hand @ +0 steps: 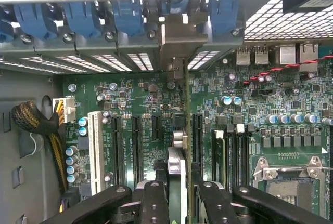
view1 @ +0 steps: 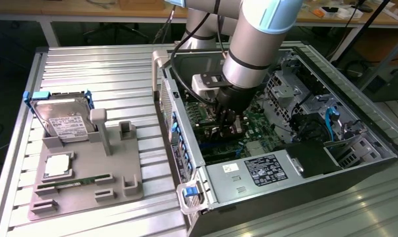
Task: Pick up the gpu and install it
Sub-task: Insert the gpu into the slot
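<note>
Fingers (hand: 156,203) of my gripper (hand: 179,198) were clamped on the gpu (hand: 178,146), held edge-on over the motherboard (hand: 135,109) inside the open computer case (view1: 185,148). The card's silver end bracket (hand: 179,37) sat against the rear slot openings, beside the blue retention clips (hand: 125,16). On the table, the hard drive (view1: 64,121) stood in its grey holder (view1: 87,187).

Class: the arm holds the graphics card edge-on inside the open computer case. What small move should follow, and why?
Probably a short, straight push toward the green motherboard. The gripper clamps the flat green-and-black gpu card edge-on over a long black expansion slot, its silver end bracket already at the case's rear openings.
</note>
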Motion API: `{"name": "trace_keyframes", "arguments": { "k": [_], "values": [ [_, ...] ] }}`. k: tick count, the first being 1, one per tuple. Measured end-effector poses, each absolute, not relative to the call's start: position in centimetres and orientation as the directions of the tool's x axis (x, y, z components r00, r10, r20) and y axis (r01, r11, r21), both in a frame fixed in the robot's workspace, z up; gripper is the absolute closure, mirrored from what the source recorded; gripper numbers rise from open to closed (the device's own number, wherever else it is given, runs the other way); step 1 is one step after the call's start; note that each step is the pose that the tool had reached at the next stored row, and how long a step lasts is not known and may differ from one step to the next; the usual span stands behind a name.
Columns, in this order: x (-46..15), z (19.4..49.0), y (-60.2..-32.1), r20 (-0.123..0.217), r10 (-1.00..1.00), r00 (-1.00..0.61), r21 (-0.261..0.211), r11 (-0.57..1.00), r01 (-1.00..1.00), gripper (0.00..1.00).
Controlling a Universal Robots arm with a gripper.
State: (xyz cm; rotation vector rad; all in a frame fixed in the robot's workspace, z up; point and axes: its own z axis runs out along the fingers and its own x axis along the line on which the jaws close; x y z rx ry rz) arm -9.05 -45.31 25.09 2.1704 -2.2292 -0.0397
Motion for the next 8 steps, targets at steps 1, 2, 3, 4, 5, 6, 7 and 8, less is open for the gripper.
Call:
{"name": "trace_keyframes", "arguments": {
  "k": [1, 2, 3, 4, 5, 6, 7, 8],
  "values": [
    [-9.05, 24.88, -45.31, 0.004, -1.0, -0.027, 0.039, 0.027, -0.999, 0.73],
    [-9.05, 24.74, -45.32, 0.004, -1.0, -0.027, 0.039, 0.027, -0.999, 0.73],
    [-9.05, 24.67, -45.32, 0.004, -1.0, -0.027, 0.039, 0.027, -0.999, 0.73],
    [-9.05, 24.64, -45.31, 0.004, -1.0, -0.027, 0.039, 0.027, -0.999, 0.73],
    [-9.05, 24.64, -45.31, 0.004, -1.0, -0.027, 0.039, 0.027, -0.999, 0.73],
    [-9.05, 24.64, -45.31, 0.004, -1.0, -0.027, 0.039, 0.027, -0.999, 0.73],
    [-9.05, 24.64, -45.31, 0.004, -1.0, -0.027, 0.039, 0.027, -0.999, 0.73],
    [-9.05, 24.64, -45.31, 0.004, -1.0, -0.027, 0.039, 0.027, -0.999, 0.73]
  ]
}}
